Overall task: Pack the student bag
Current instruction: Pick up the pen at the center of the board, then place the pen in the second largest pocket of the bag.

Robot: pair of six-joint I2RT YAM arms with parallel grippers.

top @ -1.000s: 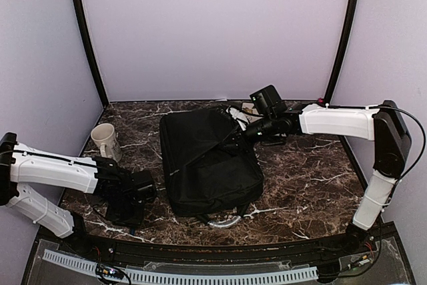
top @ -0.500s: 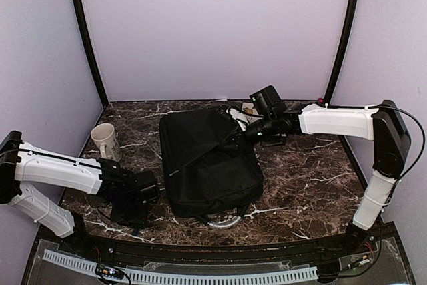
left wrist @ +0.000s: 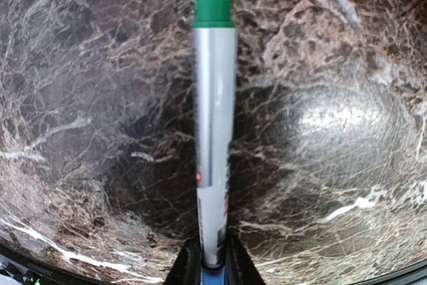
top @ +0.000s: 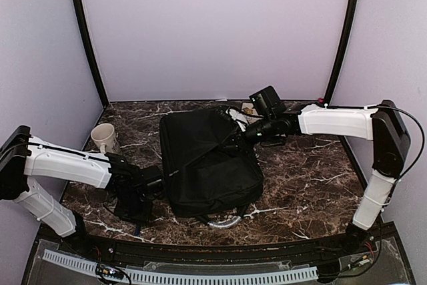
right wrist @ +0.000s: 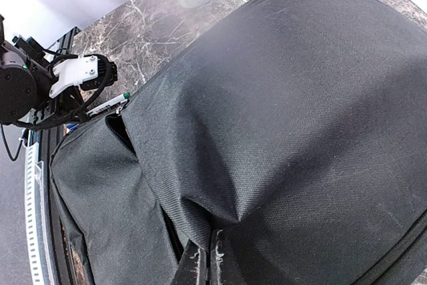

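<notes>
Pinching green-capped marker (left wrist: 215,118) (right gripper (right wrist: 208,253): bag (right wrist: 287,98))

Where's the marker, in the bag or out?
Out. The left gripper grips the capped marker by one end over the bare marble table, beside the student bag.

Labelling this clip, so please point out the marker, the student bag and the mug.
marker (left wrist: 213,131): left wrist view, silver barrel.
student bag (top: 208,161): top external view, front panel.
mug (top: 103,135): top external view, outer wall.
</notes>
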